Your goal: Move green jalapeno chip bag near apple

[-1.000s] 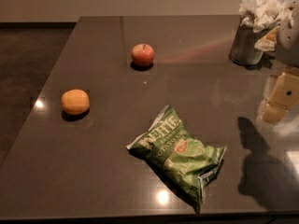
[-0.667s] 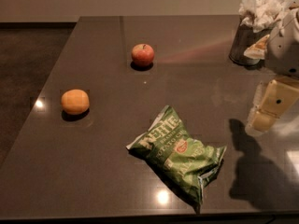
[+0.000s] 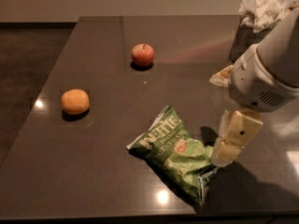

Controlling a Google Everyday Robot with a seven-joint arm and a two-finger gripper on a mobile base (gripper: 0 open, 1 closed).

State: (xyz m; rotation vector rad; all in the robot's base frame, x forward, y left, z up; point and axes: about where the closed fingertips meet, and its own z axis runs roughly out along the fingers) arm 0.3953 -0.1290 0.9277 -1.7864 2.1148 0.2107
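The green jalapeno chip bag lies flat on the dark table, near the front edge, right of centre. The apple, red with a short stem, sits further back, left of centre and well apart from the bag. My gripper hangs from the white arm at the right and points down, just beside the bag's right edge and well above the table.
A smooth orange round fruit sits at the left of the table. A dark container stuffed with white crumpled paper stands at the back right. The table's left edge drops to dark floor.
My arm and gripper have moved left and down from the right edge toward the chip bag. The bag, apple and orange fruit have not moved.
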